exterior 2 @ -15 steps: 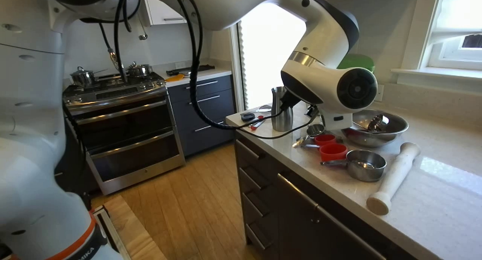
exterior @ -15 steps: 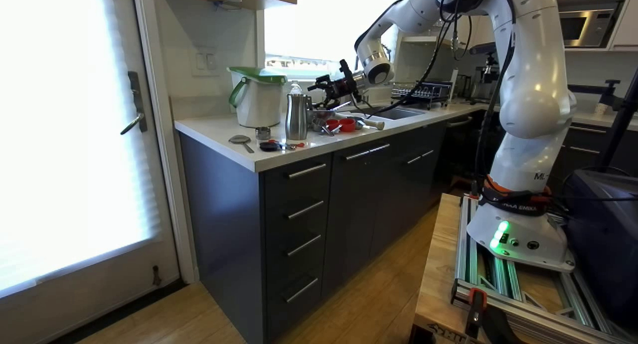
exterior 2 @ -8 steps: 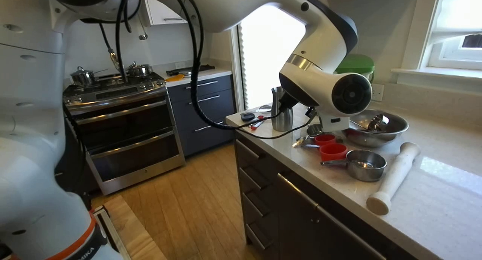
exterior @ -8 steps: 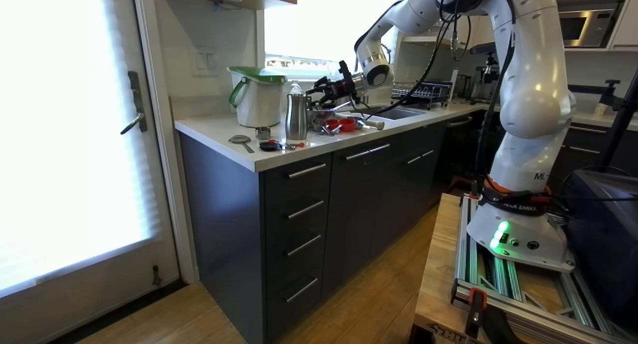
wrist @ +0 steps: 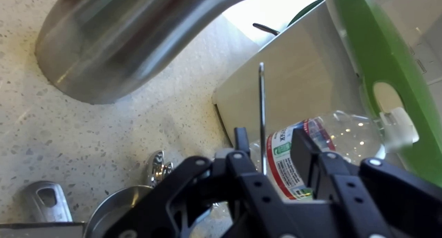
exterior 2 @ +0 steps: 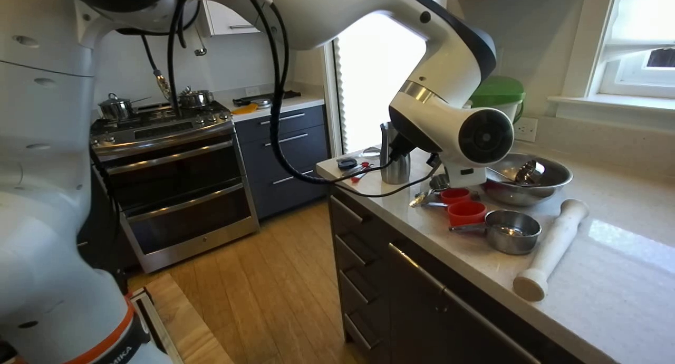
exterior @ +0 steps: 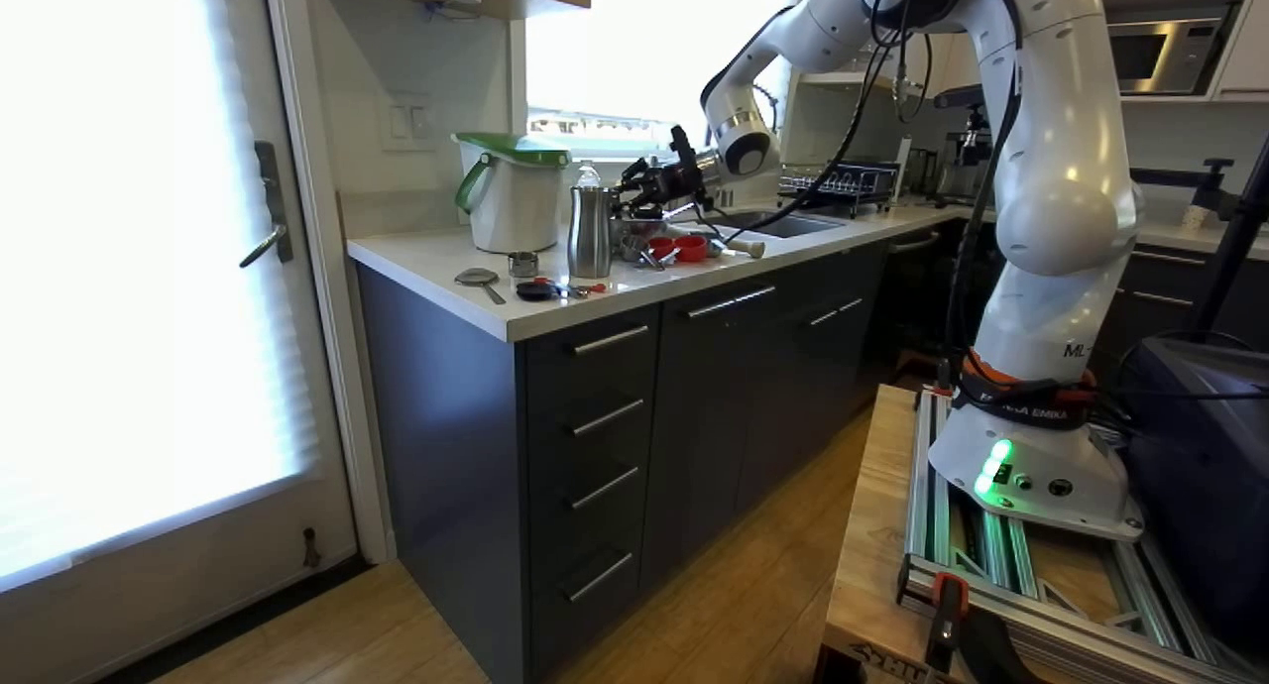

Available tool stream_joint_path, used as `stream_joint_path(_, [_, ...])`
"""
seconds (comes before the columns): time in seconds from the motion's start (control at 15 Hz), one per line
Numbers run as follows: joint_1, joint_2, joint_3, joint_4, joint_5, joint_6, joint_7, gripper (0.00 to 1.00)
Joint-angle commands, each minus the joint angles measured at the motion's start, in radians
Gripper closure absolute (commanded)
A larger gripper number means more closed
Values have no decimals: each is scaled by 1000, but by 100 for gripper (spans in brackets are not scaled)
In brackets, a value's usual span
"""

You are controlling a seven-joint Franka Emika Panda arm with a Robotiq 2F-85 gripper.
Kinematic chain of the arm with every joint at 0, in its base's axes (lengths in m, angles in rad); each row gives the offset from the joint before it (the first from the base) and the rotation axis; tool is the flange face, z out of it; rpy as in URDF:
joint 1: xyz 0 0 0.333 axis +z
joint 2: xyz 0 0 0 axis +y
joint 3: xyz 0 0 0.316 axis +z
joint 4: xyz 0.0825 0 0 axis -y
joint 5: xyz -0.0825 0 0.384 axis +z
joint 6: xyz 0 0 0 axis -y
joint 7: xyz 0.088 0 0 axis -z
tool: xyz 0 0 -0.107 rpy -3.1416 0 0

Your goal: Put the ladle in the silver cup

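The silver cup (exterior: 591, 233) stands upright on the counter, shown in both exterior views and lying slantwise across the top left of the wrist view (wrist: 117, 45). The ladle rests with its shiny bowl end (exterior 2: 529, 172) in a metal mixing bowl (exterior 2: 514, 196). Its thin handle (wrist: 262, 110) runs up between my gripper's fingers in the wrist view. My gripper (wrist: 271, 141) is partly open around the handle, with a gap visible on each side of it. In an exterior view the gripper (exterior: 627, 194) hangs just behind the cup; elsewhere the arm's wrist hides it.
A clear plastic bottle (wrist: 352, 138) and a white bin with a green lid (exterior: 520, 203) stand behind the gripper. Red measuring cups (exterior 2: 466, 213), a steel measuring cup (exterior 2: 512, 238) and a white roller (exterior 2: 551, 253) lie near the counter's front edge.
The arm's wrist has shifted slightly down, and a little to the left in the view that shows the mixing bowl up close. The cup, mixing bowl and ladle's bowl end stay put.
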Motion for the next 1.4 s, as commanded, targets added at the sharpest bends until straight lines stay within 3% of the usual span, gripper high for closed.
stream_joint_path(0.0, [9, 6, 3, -12, 46, 33, -42, 74])
stream_joint_path(0.2, [7, 7, 3, -12, 68, 38, -66, 93])
stream_joint_path(0.33, [6, 8, 2, -13, 83, 37, -79, 100])
stream_joint_path(0.73, [2, -4, -3, -22, 113, 27, -106, 99])
stream_joint_path(1.33, [-20, -109, -34, -60, 23, -87, -74, 99])
